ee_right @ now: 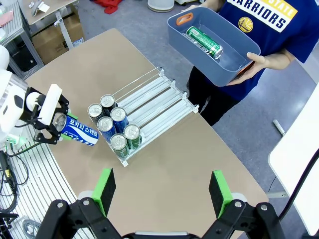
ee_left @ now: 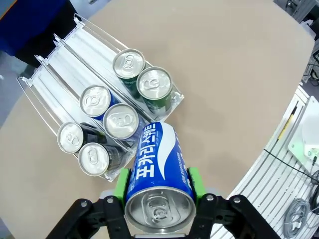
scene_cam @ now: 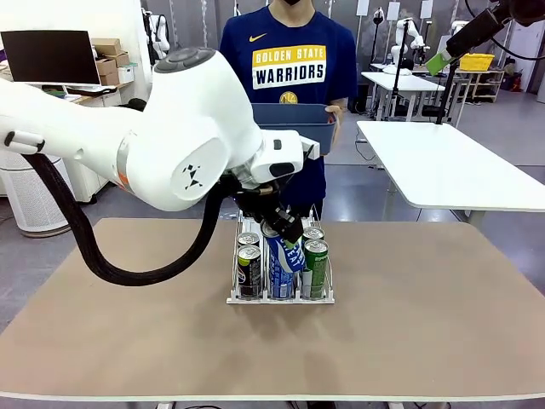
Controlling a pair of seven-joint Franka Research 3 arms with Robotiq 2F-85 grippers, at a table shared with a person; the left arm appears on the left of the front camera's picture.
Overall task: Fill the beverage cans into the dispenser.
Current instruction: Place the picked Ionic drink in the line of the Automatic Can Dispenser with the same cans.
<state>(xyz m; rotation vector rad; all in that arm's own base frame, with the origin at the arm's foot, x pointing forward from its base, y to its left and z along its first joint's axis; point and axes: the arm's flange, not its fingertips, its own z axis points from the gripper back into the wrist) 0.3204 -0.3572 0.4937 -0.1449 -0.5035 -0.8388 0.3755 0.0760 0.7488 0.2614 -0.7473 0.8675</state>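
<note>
Loading step in hand: blue can (ee_left: 158,162) clamped tilted by left gripper (ee_left: 157,183) at bottom centre of left wrist view, near full front end of dispenser (ee_left: 60,55); right gripper (ee_right: 163,191) spread wide, holding nothing; next probably calls for uprighting and lowering into middle lane by the blue cans.

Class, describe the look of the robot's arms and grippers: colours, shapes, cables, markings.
The left arm is glossy white with rounded joints, a black dot marking and a black ribbed hose. The left gripper and right gripper are black with green pads.
</note>
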